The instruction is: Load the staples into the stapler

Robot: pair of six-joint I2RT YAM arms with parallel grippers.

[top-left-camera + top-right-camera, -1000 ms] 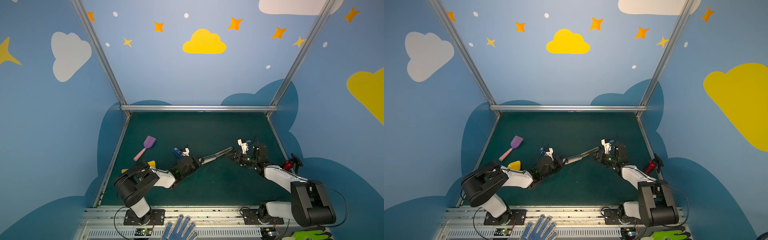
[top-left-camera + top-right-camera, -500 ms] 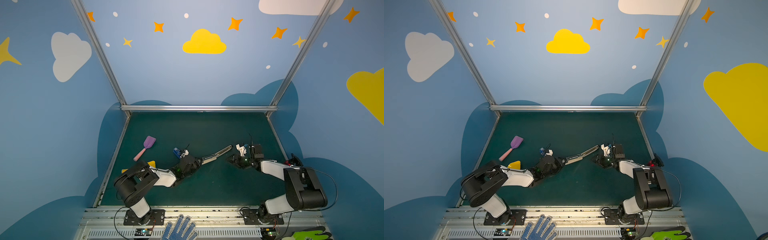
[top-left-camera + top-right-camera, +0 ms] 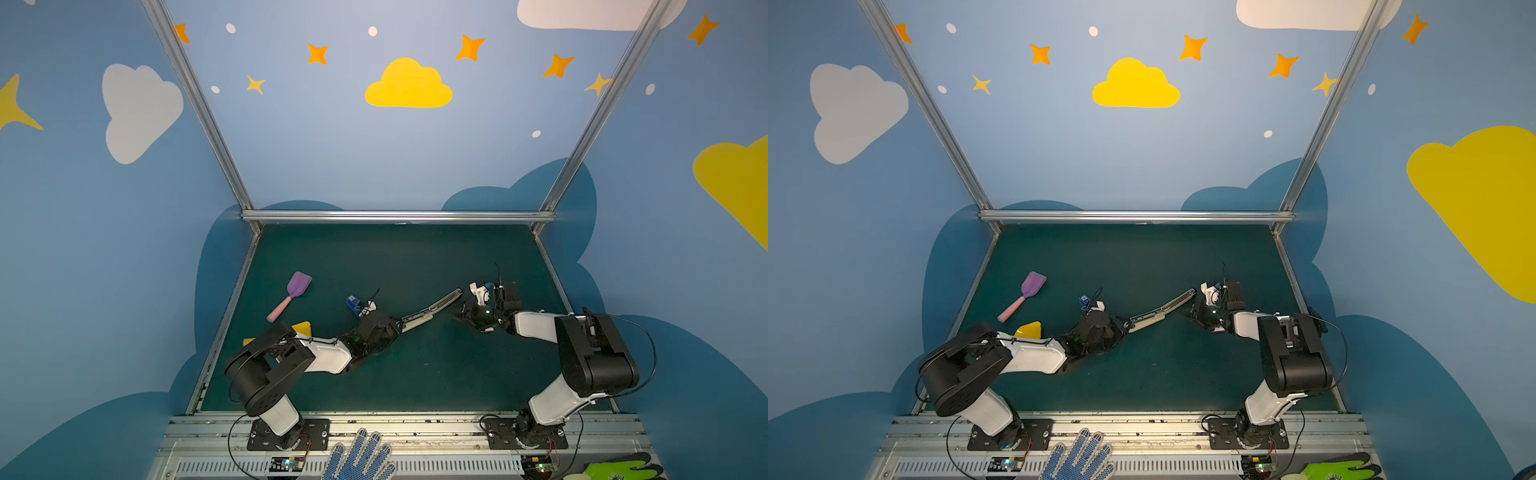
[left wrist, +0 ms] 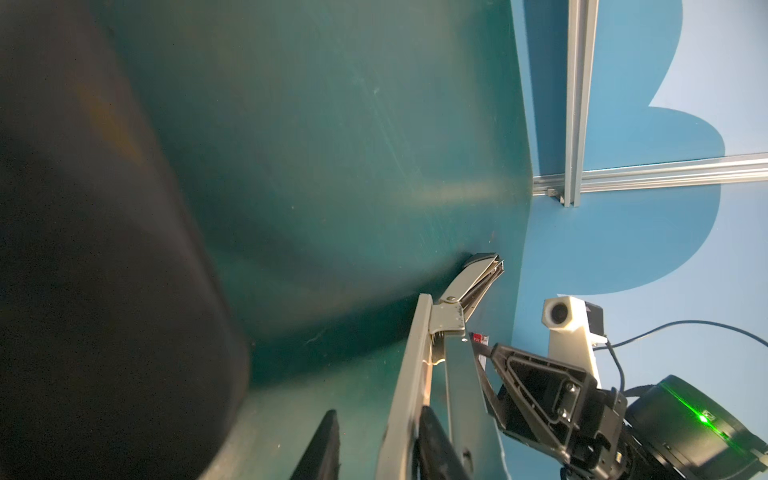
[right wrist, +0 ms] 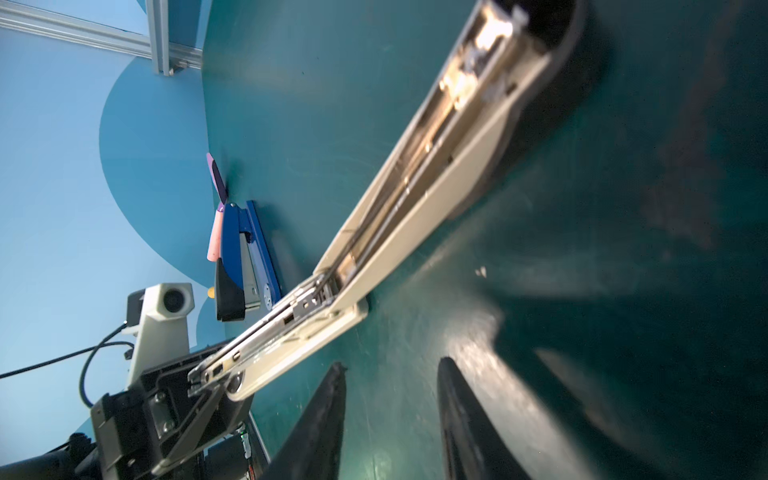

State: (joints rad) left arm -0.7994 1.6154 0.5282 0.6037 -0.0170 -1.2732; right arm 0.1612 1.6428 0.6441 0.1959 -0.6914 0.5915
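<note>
A long grey stapler lies unfolded on the green table between the two arms, its metal channel facing up. My left gripper is open around the stapler's near end; the stapler rests against one finger, with a gap to the other finger. In both top views that gripper sits low on the table. My right gripper is open just beyond the stapler's far end, with only table between its fingers. The staples box, white with red, lies by the right wrist, mostly hidden.
A blue stapler stands beside the left wrist. A purple spatula with a pink handle and a yellow piece lie at the left. Gloves rest on the front rail. Metal frame posts edge the table.
My left gripper's jaws have parted from the stapler. My right arm has swung and its gripper has come down close to the table by the stapler's far end. The stapler has barely shifted.
</note>
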